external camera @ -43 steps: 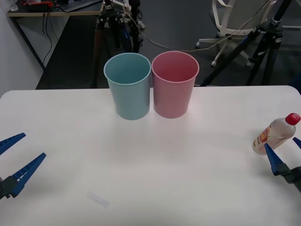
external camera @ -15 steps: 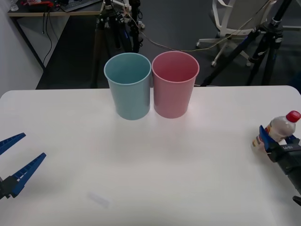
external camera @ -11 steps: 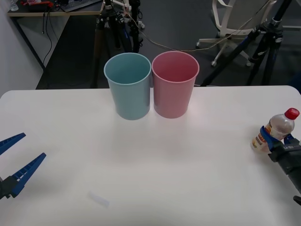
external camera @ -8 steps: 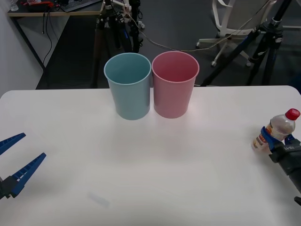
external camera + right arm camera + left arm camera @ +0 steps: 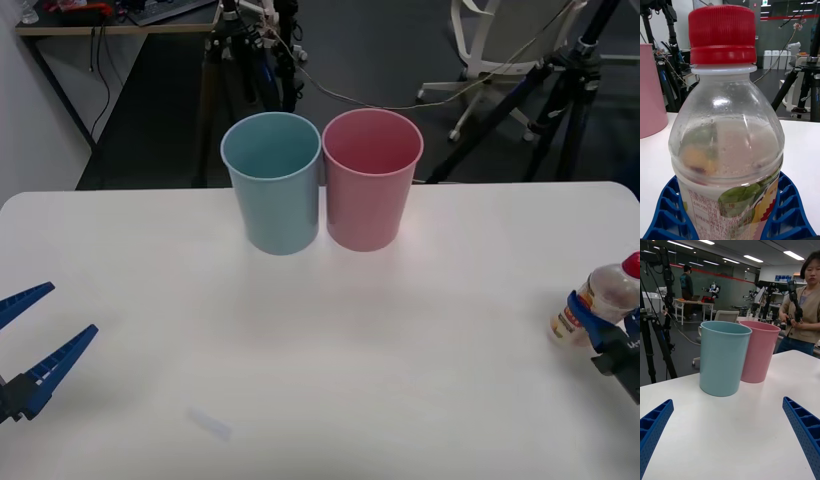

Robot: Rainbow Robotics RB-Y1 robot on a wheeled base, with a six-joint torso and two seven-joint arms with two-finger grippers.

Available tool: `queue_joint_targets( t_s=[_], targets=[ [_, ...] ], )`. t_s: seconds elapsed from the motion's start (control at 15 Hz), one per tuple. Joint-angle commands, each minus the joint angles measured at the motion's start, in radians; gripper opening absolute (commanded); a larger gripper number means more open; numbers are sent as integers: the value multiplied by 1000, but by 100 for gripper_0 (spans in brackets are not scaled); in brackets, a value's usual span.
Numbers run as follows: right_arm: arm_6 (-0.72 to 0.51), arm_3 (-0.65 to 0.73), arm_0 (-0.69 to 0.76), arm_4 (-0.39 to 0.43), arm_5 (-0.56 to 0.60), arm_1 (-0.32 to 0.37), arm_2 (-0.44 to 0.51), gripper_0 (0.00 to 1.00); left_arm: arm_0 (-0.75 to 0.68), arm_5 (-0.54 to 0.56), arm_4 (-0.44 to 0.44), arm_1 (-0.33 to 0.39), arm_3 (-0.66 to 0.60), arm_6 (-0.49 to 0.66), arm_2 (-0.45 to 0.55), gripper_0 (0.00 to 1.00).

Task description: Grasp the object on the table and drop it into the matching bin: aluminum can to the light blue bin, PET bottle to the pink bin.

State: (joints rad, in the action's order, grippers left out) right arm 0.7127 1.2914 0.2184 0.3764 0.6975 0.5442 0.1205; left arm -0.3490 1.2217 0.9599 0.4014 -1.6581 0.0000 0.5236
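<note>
1. The right gripper (image 5: 606, 338) is clamping the small clear red-capped plastic bottle (image 5: 598, 303) at the white bench's (image 5: 330, 340) right edge.
2. The tall light blue plastic bin (image 5: 272, 183) and pink plastic bin (image 5: 371, 179) are standing touching, well apart from it.
3. The left gripper (image 5: 30, 345) is hovering, fingers spread.

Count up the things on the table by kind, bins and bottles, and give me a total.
Bins: 2, the light blue bin and the pink bin.
Bottles: 1, the PET bottle, gripped by the right gripper.
Total: 3.
</note>
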Motion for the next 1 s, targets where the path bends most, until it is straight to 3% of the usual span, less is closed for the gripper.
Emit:
queue_joint_targets(
  t_s=[0.07,0.33,0.53,0.8,1.0],
  targets=[
    [-9,178,113,6,-76,25,1,0,0,0,0,0,0,0,0,100],
    [-32,420,248,-24,-176,89,-1,0,0,0,0,0,0,0,0,100],
    [-49,578,332,-94,-245,164,-2,0,0,0,0,0,0,0,0,100],
    [-61,781,437,-287,-332,367,5,0,0,0,0,0,0,0,0,100],
    [-73,885,457,-341,-388,459,54,0,0,0,0,0,0,0,0,100]
  ],
)
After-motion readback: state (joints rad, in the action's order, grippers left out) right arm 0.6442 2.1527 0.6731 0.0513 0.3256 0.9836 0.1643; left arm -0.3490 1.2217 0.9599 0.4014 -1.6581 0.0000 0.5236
